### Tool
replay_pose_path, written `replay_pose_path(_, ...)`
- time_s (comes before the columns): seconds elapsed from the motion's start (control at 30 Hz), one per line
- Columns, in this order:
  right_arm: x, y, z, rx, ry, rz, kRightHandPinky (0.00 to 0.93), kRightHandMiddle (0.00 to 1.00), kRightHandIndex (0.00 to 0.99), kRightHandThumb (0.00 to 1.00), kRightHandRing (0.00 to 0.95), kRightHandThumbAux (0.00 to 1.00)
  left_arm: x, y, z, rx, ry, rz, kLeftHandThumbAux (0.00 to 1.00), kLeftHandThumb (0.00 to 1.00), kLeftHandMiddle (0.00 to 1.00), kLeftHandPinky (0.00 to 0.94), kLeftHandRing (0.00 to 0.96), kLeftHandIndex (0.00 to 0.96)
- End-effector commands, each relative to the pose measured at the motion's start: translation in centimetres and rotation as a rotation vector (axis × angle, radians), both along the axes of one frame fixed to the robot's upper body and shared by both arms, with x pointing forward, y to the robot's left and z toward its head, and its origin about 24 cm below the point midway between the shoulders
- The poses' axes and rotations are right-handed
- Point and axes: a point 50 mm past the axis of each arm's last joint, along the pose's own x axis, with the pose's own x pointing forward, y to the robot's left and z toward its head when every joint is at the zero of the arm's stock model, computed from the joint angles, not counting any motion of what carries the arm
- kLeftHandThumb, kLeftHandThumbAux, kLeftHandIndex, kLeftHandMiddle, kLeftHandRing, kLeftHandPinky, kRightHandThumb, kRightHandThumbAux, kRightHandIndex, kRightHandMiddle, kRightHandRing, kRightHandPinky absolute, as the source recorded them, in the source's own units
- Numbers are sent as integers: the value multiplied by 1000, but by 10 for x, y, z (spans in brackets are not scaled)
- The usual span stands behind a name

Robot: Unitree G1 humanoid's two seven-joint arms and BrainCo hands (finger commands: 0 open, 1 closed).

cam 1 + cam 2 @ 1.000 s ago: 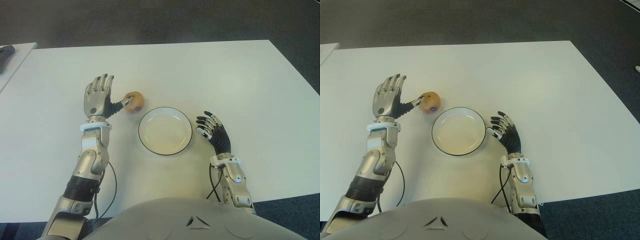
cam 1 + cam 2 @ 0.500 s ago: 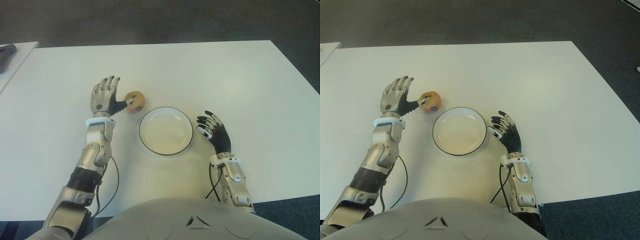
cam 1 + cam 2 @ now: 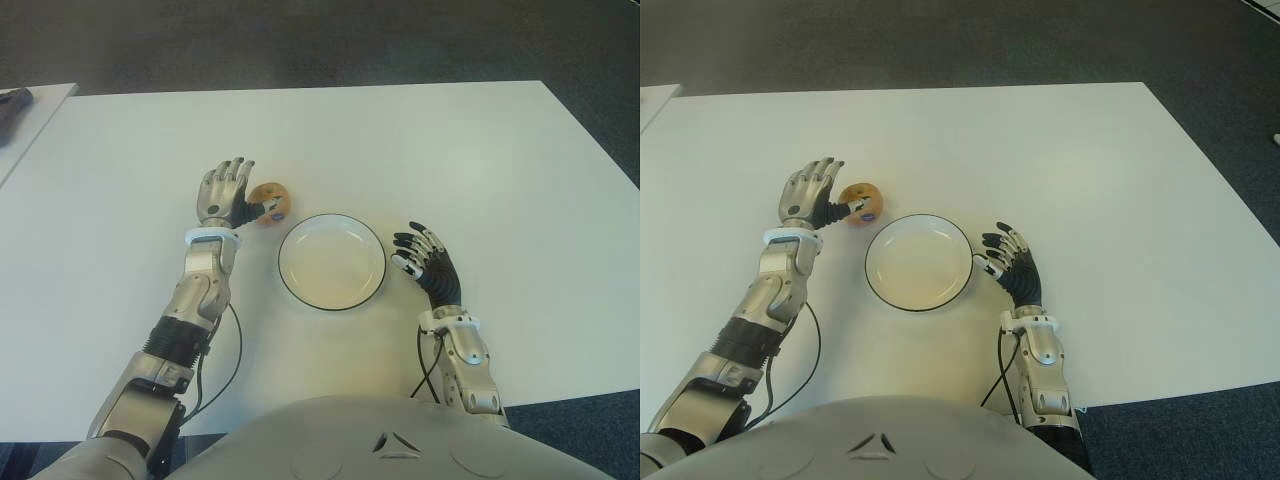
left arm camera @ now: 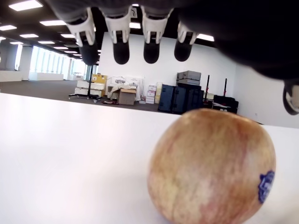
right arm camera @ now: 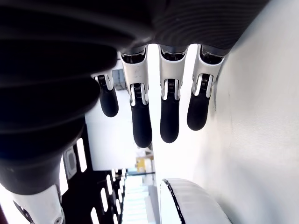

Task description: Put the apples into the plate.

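Eye views, table (image 3: 480, 150): white, w/ one apple, one plate and both hands on or above it.
Eye views, apple (image 3: 270, 200): lies on the table just beside the plate, at its far-left side, not touching the rim as far as I can see. Small blue sticker faces the plate.
Eye views, plate (image 3: 331, 297): white w/ dark rim, empty, in the middle betw. the two hands.
Eye views, left hand (image 3: 226, 194): directly at the left of the apple, fingers spread and pointing away from the robot; thumb reaches to the apple's near side. Not closed around the fruit.
Eye views, right hand (image 3: 424, 258): just right of the plate, fingers loosely bent, holding nothing. If it touches the table, I cannot tell.
Left wrist view, apple (image 4: 212, 168): big in front, red-yellow skin, blue sticker at one side, sitting on the table. Four fingertips (image 4: 121, 49) hang above it, apart from the skin.
Right wrist view, fingers (image 5: 140, 116): four, relaxed, nothing betw. them; plate rim (image 5: 175, 205) close by.
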Motion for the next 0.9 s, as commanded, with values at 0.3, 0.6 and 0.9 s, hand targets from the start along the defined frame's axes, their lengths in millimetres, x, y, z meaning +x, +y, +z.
replay_pose_path(0.3, -15, 0, -19, 10, 113, -8, 285, 331, 163, 494, 290, 738, -2, -3, -18, -13, 57, -33, 258, 245, 0, 0, 0, 15)
replay_pose_path(0.6, -15, 0, -20, 24, 111, -11, 288, 349, 170, 518, 302, 744, -3, -6, -27, -32, 87, -52, 270, 241, 0, 1, 0, 0)
replay_pose_path(0.9, -15, -1, -20, 9, 111, -12, 281, 330, 164, 506, 291, 734, -2, -10, -37, -41, 109, -57, 287, 239, 0, 13, 0, 0)
